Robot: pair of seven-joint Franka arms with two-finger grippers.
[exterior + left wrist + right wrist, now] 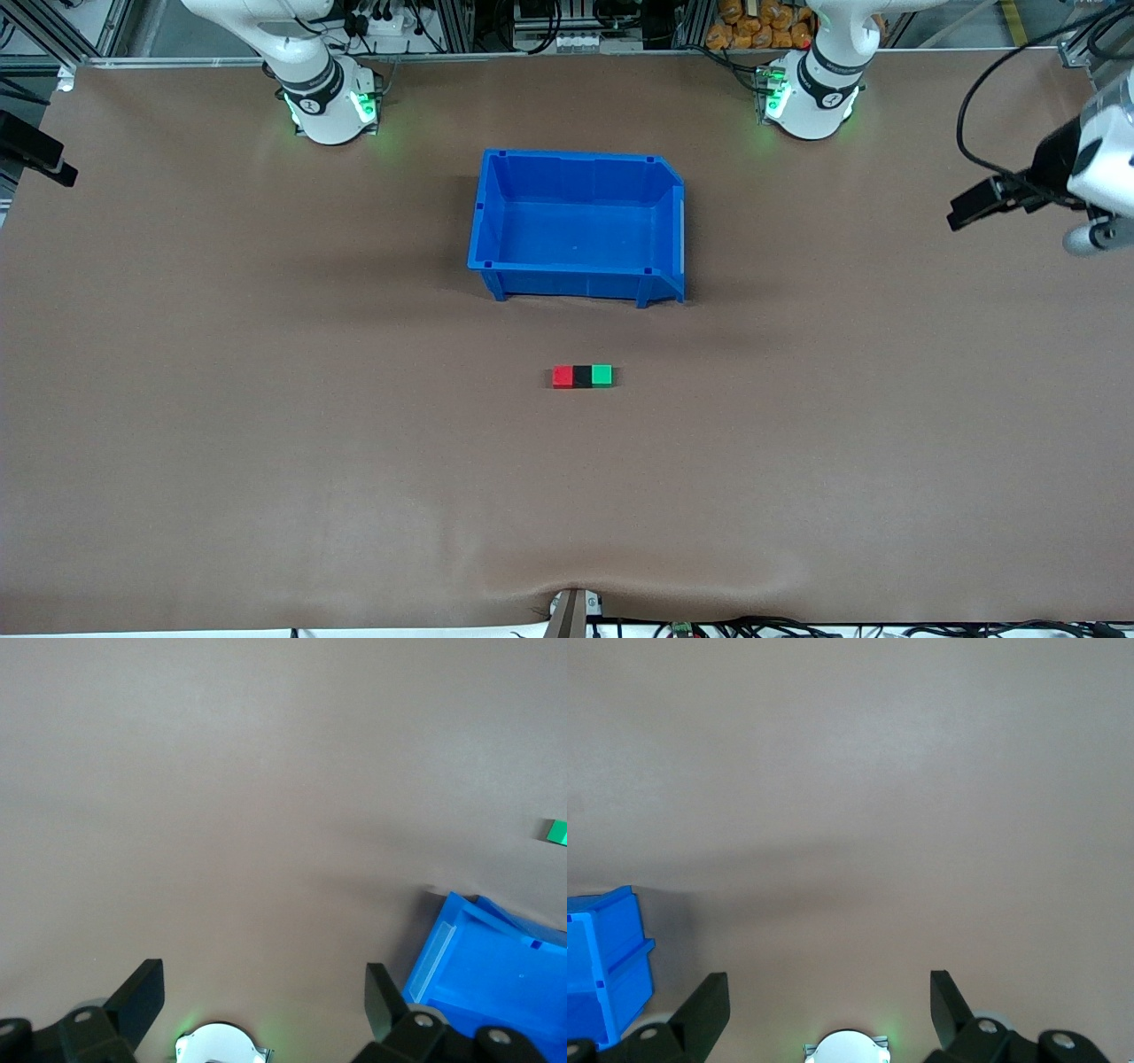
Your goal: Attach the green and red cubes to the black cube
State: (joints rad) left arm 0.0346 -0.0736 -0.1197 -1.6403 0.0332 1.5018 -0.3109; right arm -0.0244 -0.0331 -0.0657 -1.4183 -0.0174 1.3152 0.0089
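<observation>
The red cube (563, 377), the black cube (582, 377) and the green cube (601, 376) lie in one touching row on the brown mat, black in the middle, nearer to the front camera than the blue bin (580, 226). No gripper is near them. My left gripper (263, 992) hangs open and empty, high over the left arm's end of the table; its view catches the green cube (556, 831) at the edge. My right gripper (828, 1001) is open and empty too, up over the right arm's end of the table.
The blue bin (487, 966) stands empty in the middle of the table, between the arm bases and the cubes; a corner of it (602, 966) shows in the right wrist view. The left arm's base (811, 93) and the right arm's base (328, 102) stand at the table's edge.
</observation>
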